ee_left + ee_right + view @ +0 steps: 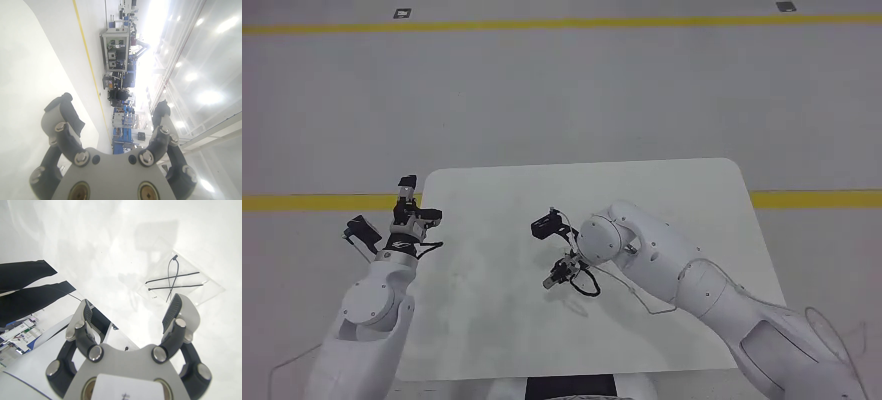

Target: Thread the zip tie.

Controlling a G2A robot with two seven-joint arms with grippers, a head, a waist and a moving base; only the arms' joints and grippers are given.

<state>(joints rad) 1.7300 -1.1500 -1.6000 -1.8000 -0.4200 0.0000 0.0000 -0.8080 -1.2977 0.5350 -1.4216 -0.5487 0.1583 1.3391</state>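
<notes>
While the right gripper (130,300) hangs low over the tabletop (94,247) with its jaws spread wide and nothing between them, the work lies just beyond its fingertips: three black zip ties (181,274) resting on a clear sheet (208,289). Two of them lie straight and nearly side by side, and a bent tie (176,265), doubled over from its head, crosses both; whether its tail already passes through the head cannot be made out. Off the tabletop's left edge, the left gripper (114,101) is likewise open and empty, facing out into the room, well apart from the ties. The step in hand looks like the first pick. A good grasp would probably take one straight tie near an end, away from the crossing, so the others are not dragged along. The ties are thin and flat on slick plastic, so the pads should come down close to the surface and close squarely across the strap, leaving the head or tail free for the other gripper to meet.
</notes>
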